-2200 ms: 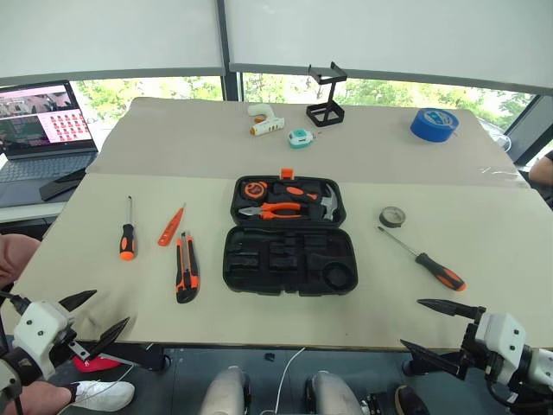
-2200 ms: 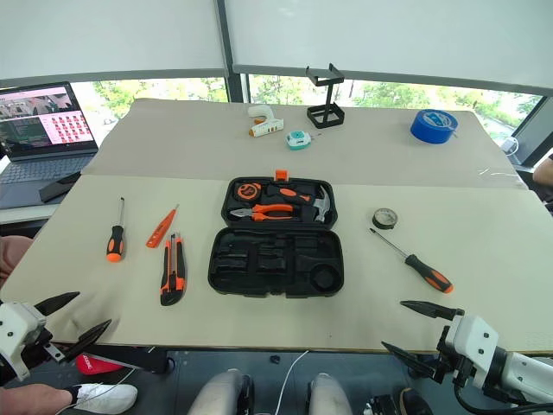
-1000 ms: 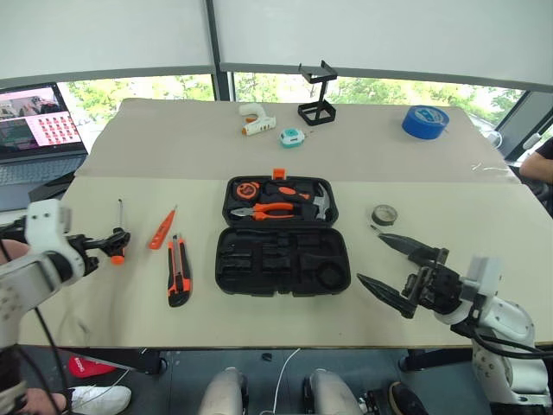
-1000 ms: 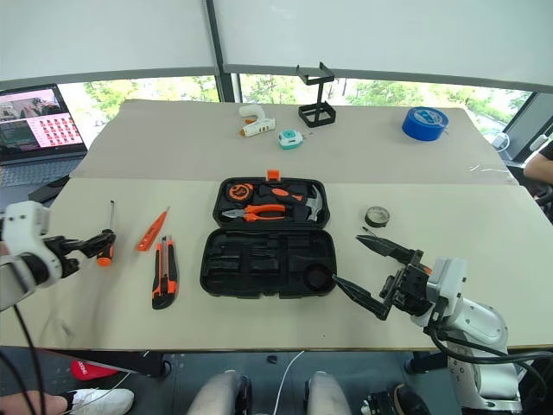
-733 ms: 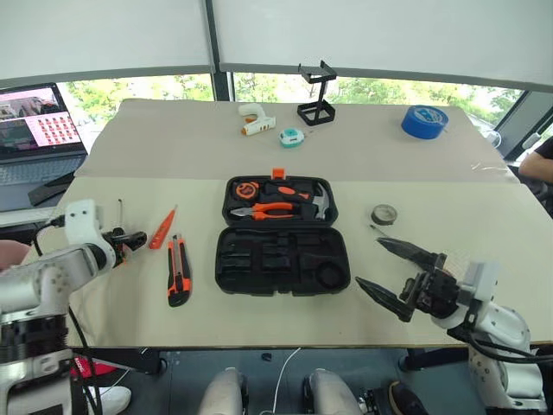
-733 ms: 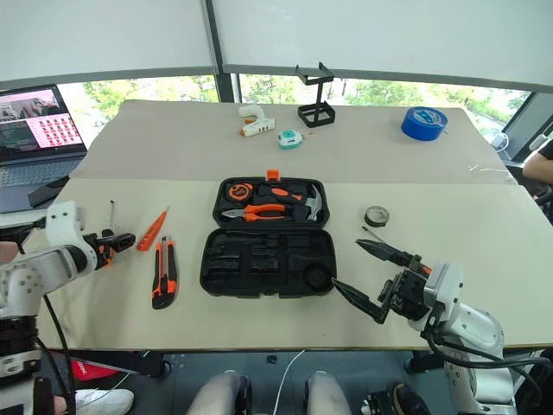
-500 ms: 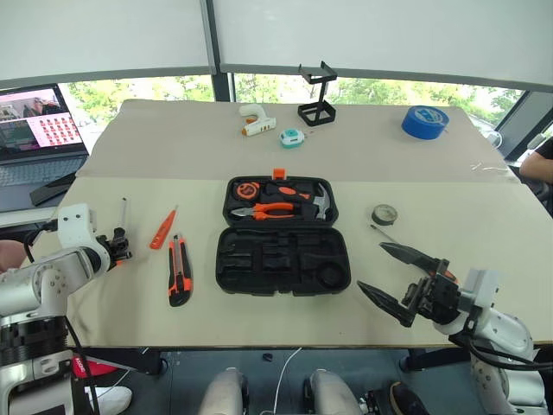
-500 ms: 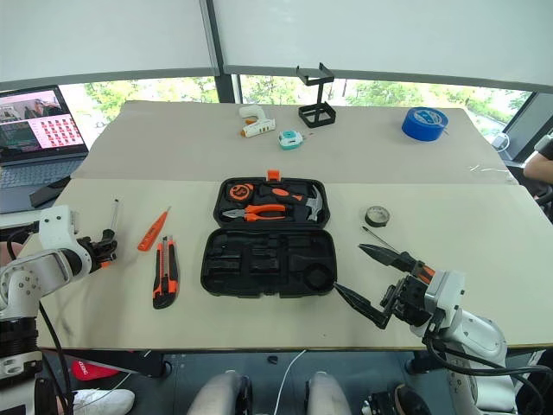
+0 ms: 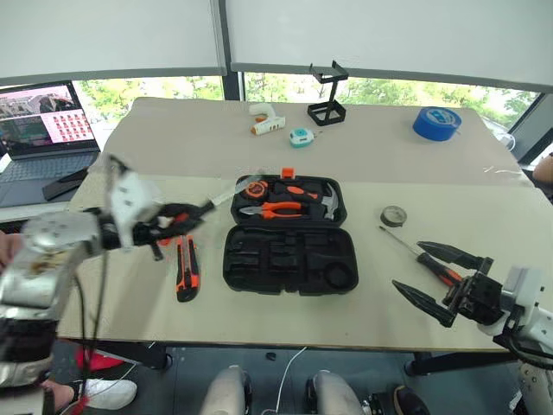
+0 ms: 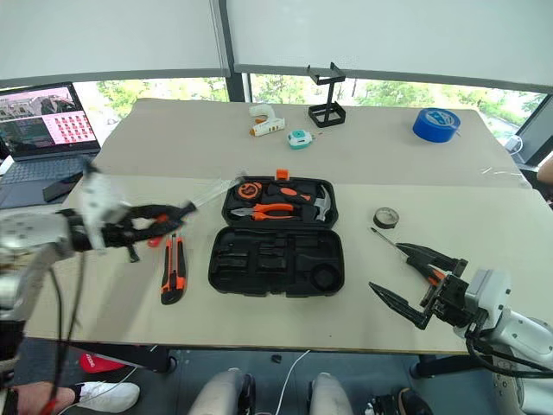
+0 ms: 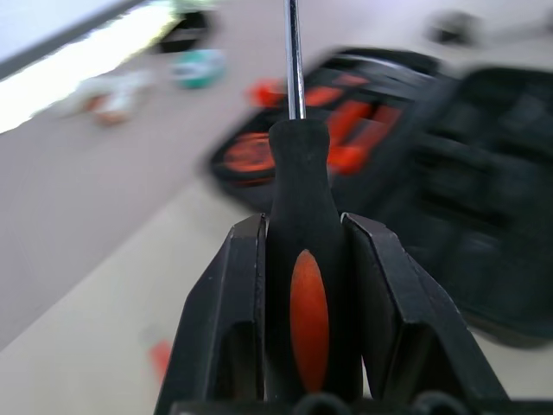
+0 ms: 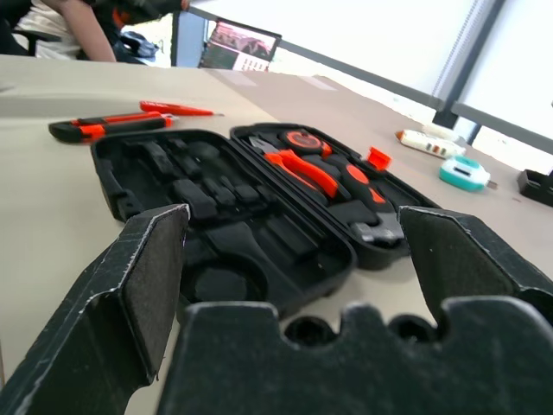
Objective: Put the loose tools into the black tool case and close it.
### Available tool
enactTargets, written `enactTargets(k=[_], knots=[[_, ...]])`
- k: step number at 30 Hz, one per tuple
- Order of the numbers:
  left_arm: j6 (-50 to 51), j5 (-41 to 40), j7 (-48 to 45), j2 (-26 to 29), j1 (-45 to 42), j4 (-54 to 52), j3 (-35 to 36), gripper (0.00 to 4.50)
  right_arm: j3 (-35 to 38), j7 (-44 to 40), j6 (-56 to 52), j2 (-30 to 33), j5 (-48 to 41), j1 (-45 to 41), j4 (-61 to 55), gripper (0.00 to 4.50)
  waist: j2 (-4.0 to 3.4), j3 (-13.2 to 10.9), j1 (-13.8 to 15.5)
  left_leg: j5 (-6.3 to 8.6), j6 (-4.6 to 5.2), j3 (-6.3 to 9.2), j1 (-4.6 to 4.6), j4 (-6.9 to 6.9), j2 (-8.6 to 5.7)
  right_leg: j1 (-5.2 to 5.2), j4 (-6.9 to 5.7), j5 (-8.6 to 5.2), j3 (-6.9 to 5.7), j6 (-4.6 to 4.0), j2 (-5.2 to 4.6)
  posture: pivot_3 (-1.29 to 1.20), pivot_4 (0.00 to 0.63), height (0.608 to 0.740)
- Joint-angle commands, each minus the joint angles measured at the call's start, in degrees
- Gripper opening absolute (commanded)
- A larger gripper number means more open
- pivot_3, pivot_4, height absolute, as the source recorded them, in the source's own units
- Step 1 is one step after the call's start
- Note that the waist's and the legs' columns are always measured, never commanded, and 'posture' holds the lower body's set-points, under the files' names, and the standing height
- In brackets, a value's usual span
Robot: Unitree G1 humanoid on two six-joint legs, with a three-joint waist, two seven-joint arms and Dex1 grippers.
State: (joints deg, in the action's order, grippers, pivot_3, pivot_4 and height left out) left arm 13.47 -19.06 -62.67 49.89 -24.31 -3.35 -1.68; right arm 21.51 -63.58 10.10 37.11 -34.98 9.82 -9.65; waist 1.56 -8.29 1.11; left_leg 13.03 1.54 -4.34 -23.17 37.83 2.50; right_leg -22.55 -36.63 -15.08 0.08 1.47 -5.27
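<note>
Screwdriver (image 11: 298,251) lifted off table, shaft apparently pointing toward black tool case (image 9: 289,256).

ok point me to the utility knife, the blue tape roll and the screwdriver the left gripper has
utility knife (image 9: 185,273): left eye view, middle of its orange-and-black body
blue tape roll (image 9: 435,124): left eye view, its outer blue side
screwdriver (image 11: 309,324): left wrist view, orange inlay of the handle

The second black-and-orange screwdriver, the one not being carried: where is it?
The screwdriver lies on the table right of the tool case, beside the right gripper.
</note>
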Motion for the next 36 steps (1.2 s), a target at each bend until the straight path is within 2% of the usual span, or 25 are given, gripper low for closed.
enactTargets(k=[1,8,14,27,36], knots=[[-7.67,9.69,-3.32,-3.18,-7.97,5.59,-9.58,0.88,0.62,0.4,-1.18,1.27,-0.8,-2.48,-1.48,4.5,0.04,-0.02,-0.15,-0.01,0.01,-0.09,-0.03,0.02,-0.06,-0.03,0.0,0.05,0.05,0.1,0.09,0.0,0.15,0.74],[-20.21,24.27,0.27,-11.09,-18.92,22.07,-19.17,0.88,-1.07,2.88,-3.14,-0.11,-0.2,-3.33,-4.6,4.5,0.1,-0.06,-0.5,0.06,0.14,-0.41,-0.19,0.03,-0.08,-0.34,-0.08,0.03,0.33,0.29,0.35,0.0,0.15,0.74],[-21.86,26.49,0.65,-16.17,-20.98,26.93,-20.21,0.88,-2.53,5.84,-3.96,-1.55,0.75,-2.07,-8.06,4.5,0.11,-0.06,-0.43,0.06,0.14,-0.49,-0.37,0.1,-0.1,-0.52,-0.12,0.09,0.45,0.42,0.33,0.0,0.15,0.74],[-18.81,27.77,-0.22,-15.15,-16.56,23.62,-19.48,0.88,-3.99,9.02,-4.51,-3.16,2.18,-1.7,-10.43,4.5,0.11,-0.06,-0.55,0.06,0.15,-0.48,-0.31,0.12,-0.08,-0.54,-0.18,0.09,0.51,0.43,0.34,0.0,0.15,0.74],[-19.54,30.11,2.64,-16.77,-18.37,25.42,-19.69,0.88,-4.73,9.7,-5.5,-3.03,1.44,-0.54,-12.29,4.5,0.11,-0.06,-0.34,0.06,0.15,-0.49,-0.3,0.23,-0.08,-0.51,-0.28,0.1,0.51,0.44,0.34,0.0,0.15,0.74]])
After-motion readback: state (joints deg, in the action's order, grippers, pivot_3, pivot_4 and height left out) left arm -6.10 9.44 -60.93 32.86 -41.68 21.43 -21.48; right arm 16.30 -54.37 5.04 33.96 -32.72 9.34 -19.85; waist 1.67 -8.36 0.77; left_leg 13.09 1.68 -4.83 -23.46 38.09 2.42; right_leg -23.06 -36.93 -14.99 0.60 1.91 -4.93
